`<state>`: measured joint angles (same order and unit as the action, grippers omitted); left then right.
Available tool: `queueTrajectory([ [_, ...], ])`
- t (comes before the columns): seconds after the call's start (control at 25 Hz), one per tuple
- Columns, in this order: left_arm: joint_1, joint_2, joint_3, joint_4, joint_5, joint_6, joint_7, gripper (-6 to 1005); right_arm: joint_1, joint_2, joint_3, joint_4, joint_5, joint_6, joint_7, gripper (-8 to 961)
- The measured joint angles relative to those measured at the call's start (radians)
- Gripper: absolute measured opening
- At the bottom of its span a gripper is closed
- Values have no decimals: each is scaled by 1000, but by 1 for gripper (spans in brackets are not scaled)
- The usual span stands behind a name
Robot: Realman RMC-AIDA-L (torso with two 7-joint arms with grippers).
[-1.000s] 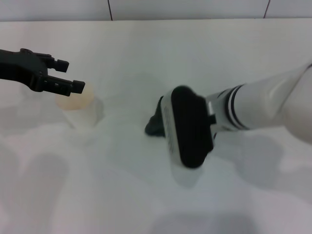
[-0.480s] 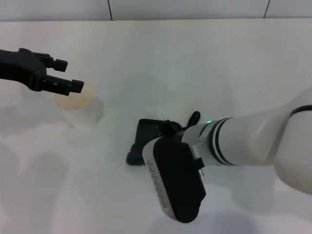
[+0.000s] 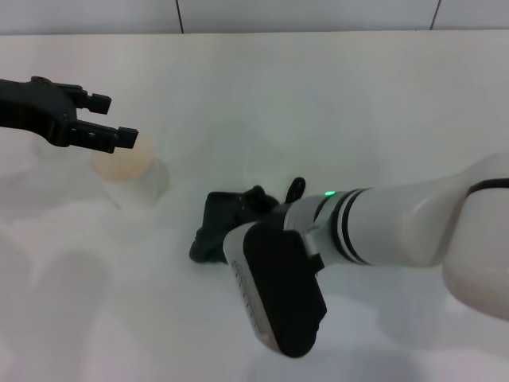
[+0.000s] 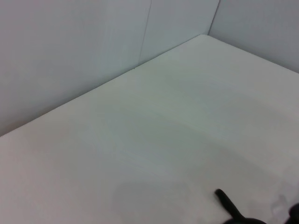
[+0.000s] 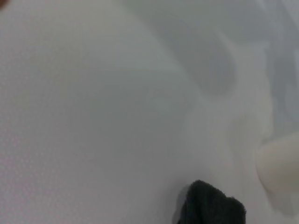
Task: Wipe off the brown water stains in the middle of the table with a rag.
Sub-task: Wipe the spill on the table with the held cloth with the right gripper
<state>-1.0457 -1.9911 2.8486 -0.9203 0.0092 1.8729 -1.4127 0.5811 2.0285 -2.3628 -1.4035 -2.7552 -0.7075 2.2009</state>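
The rag [image 3: 200, 250] is a dark crumpled cloth pressed on the white table [image 3: 318, 95] near its middle. My right gripper [image 3: 216, 231] is shut on it from above, and the white forearm and black wrist block hide most of the fingers. In the right wrist view the rag [image 5: 211, 208] lies on bare white tabletop. No brown water stains show in any view; the spot under the rag and arm is hidden. My left gripper [image 3: 111, 121] is open and empty, held in the air at the far left above a paper cup.
A white paper cup [image 3: 123, 165] with a faint orange tint inside stands at the left, under the left gripper; it also shows in the right wrist view [image 5: 279, 164]. A tiled wall [image 3: 302, 14] runs along the table's far edge.
My right arm has dragged the rag across the table toward the left and the near side. The left arm has not moved.
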Motion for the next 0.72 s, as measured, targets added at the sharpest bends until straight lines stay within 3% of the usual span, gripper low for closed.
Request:
queueTrajectory([
  [0.44, -3, -3, 0, 0, 0, 0, -3, 883, 6, -1, 92, 91, -2, 53, 7, 95],
  [0.72, 6, -2, 0, 0, 2, 0, -2, 884, -34, -3, 224, 87, -28, 8, 5, 97],
])
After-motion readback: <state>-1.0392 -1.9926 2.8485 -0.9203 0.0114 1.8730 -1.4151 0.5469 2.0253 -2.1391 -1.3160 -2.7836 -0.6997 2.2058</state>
